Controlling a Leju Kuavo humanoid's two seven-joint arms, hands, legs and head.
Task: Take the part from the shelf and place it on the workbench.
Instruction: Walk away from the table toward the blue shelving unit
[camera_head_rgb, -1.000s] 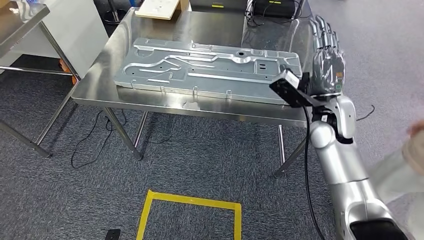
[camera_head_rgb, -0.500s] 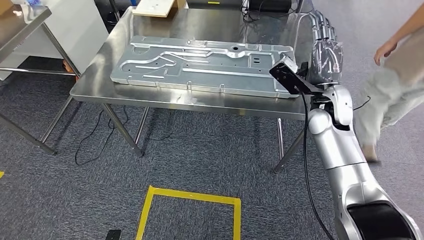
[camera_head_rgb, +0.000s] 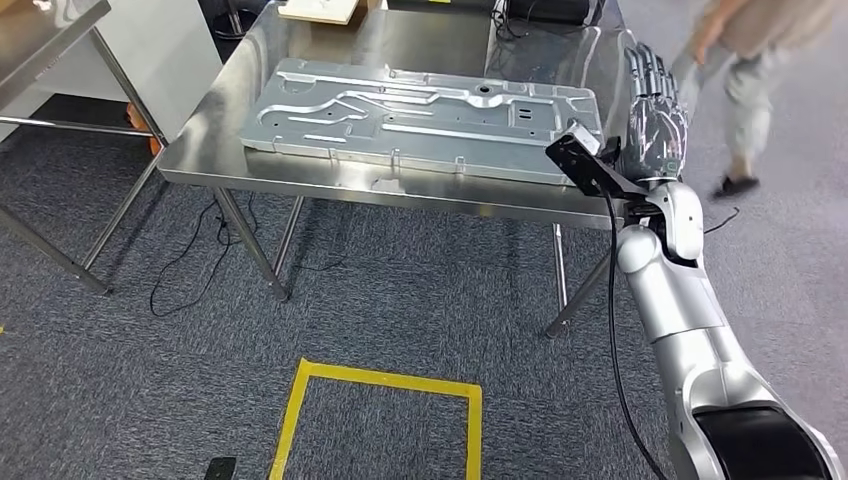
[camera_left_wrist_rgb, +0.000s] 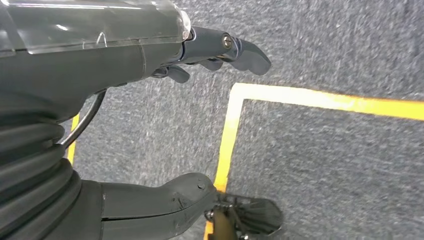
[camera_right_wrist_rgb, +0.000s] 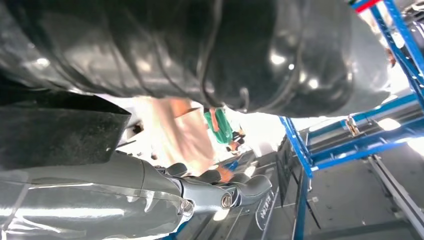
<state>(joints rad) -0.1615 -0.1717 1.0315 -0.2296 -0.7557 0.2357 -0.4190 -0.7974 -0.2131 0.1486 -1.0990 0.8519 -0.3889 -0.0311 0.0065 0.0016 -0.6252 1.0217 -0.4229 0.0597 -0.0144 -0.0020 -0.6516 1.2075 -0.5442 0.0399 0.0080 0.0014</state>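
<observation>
Looking from the head view, we see the workbench (camera_head_rgb: 300, 175) with the part (camera_head_rgb: 420, 115), a long pressed metal panel, lying flat on its top, so we judge the placing step as done. Our right hand (camera_head_rgb: 655, 110) is raised just beside the panel's right end, fingers straight and apart, holding nothing. Our left hand (camera_left_wrist_rgb: 150, 60) hangs over the carpet and the yellow tape (camera_left_wrist_rgb: 227, 140), fingers nearly straight, empty. Next we should only draw the right arm away, without pushing the panel.

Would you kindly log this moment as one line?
part: flat on workbench | right hand: open, raised beside bench | left hand: open, over floor
</observation>
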